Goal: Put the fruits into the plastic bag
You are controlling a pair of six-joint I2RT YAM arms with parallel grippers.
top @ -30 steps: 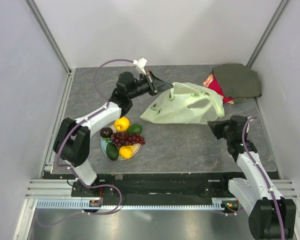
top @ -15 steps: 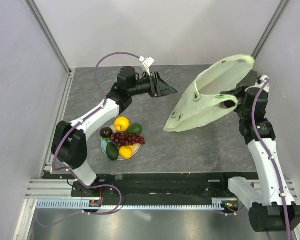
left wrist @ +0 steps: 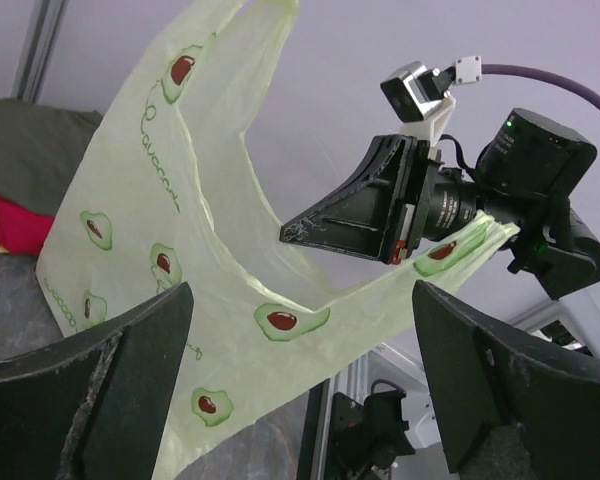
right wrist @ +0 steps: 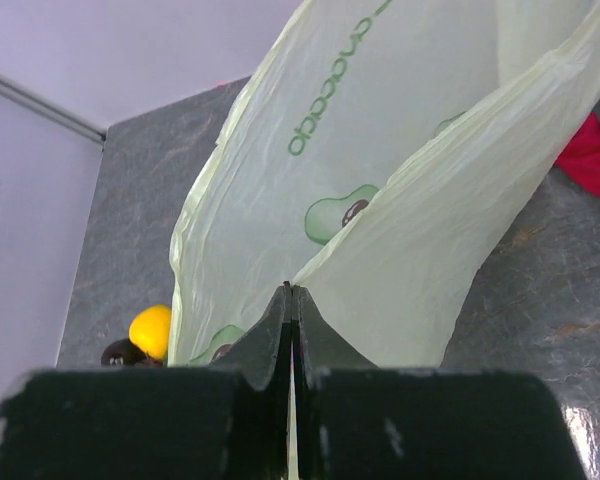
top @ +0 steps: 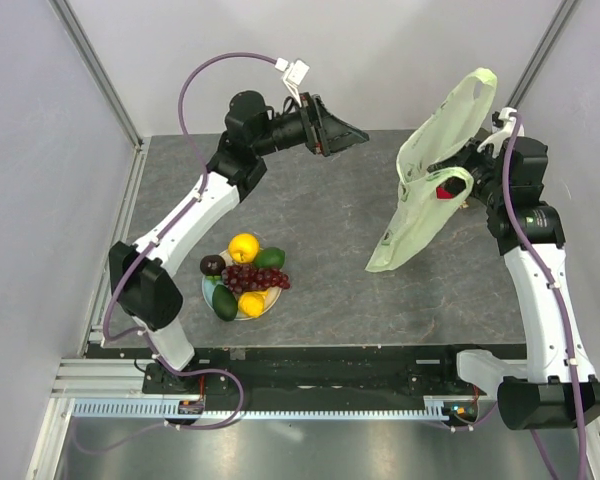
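Observation:
The plastic bag (top: 420,205) hangs in the air at the right, pale green with avocado prints, its bottom corner close to the table. My right gripper (top: 460,178) is shut on the rim of its mouth; in the right wrist view the closed gripper (right wrist: 292,295) pinches the film of the bag (right wrist: 380,180). My left gripper (top: 358,133) is raised at the back middle, open and empty, pointing at the bag from some distance. Between its spread fingers (left wrist: 90,390) I see the bag (left wrist: 180,250). The fruits (top: 246,277) lie on a plate at the front left: an orange (top: 244,246), lemon (top: 251,303), grapes (top: 256,277), two avocados and a dark fruit (top: 212,265).
The pale plate (top: 274,300) sits near the left arm's base. A dark green and red cloth (left wrist: 25,170) lies in the back right corner, mostly behind the bag and right arm. Walls with metal rails close the table on three sides.
My left gripper let go of the bag, opened wide and rose toward the back. My right gripper lifted the bag off the table, up and to the right.

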